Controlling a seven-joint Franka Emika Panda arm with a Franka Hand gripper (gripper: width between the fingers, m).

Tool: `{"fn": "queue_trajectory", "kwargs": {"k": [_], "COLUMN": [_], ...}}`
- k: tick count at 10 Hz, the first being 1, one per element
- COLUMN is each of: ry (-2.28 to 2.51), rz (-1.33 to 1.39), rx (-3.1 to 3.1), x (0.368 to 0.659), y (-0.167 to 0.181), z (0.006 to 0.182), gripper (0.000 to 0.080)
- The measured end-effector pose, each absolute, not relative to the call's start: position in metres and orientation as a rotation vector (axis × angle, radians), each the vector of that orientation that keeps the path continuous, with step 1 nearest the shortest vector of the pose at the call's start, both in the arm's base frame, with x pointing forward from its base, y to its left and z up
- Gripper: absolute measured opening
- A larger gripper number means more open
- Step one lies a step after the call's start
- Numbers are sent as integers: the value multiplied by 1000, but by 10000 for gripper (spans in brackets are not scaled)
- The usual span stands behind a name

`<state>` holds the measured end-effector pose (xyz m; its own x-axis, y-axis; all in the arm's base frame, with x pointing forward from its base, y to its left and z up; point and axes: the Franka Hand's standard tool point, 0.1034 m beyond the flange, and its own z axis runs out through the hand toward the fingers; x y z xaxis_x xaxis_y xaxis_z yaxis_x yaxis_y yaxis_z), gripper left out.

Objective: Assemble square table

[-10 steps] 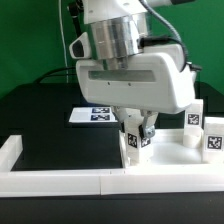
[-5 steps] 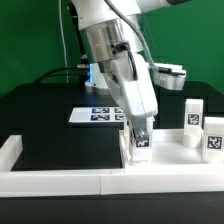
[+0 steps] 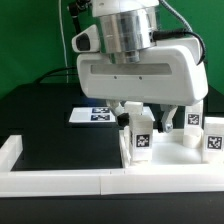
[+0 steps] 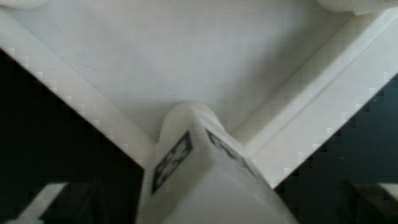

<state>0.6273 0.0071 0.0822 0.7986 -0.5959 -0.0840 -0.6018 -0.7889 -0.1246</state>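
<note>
Legs (image 3: 199, 130) beside marker board (image 3: 93, 115)

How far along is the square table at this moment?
Done: one leg stands upright in the corner of the tabletop. In hand: nothing; the gripper is open around that leg, whose seating I can't judge. At least two more legs already stand in other corners of the tabletop, at the exterior view's right.
</note>
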Motion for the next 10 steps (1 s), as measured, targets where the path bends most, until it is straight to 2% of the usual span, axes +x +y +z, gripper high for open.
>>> {"fn": "queue_trajectory", "kwargs": {"k": [4,5,6,7,8,9,10], "ry": [19,96,94,97,160,311,409], "rz": [-91,-85,-85,-84,-84,-77,-73], "rx": [-3065,-3055,-3055,-3055,-3054,-3041,-3029], "x": [635,635,635,635,635,635,635], "y": [16,17,17,17,14,12,11], "z": [83,83,83,82,83,82,82], "gripper": [649,649,553,416,416,308,308]}}
